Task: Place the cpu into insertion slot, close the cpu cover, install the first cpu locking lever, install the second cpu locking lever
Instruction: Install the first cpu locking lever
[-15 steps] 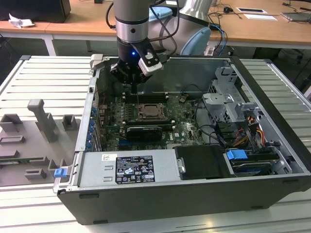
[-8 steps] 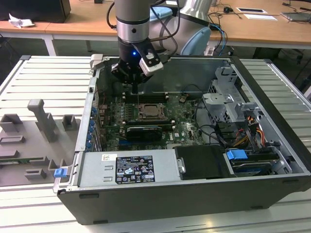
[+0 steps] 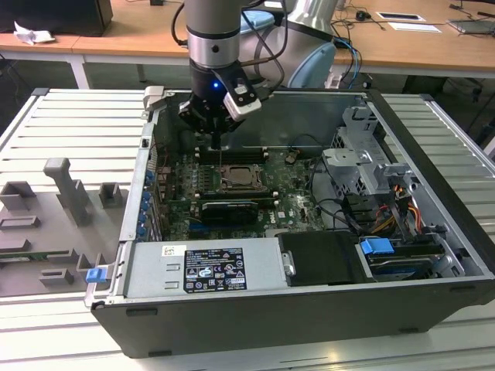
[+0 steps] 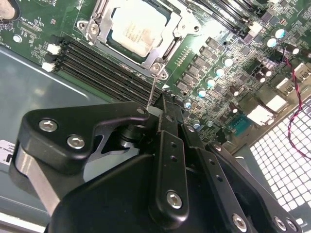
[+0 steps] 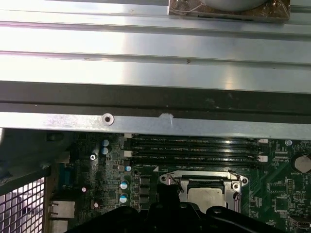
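Observation:
The cpu (image 4: 136, 29) lies flat in the insertion slot (image 3: 236, 182) on the green board, its silver-tan top showing through the window of the cpu cover (image 4: 177, 36). The cover is folded down over it. A thin wire locking lever (image 4: 152, 90) rises from the socket's corner up to my gripper (image 4: 156, 112), whose black fingers are shut together with the lever's end at their tips. In the exterior view my gripper (image 3: 216, 137) hangs just behind the socket, with the lever (image 3: 220, 153) standing almost upright below it. The first wrist view shows the cpu (image 5: 206, 196) beyond my gripper's black body.
Long black memory slots (image 4: 102, 63) run beside the socket. A black ribbed card (image 3: 224, 210) sits in front of it, then the power supply (image 3: 205, 267). A drive cage (image 3: 363, 162) with cables is to the exterior view's right. Grey fixtures (image 3: 66, 193) stand outside the case.

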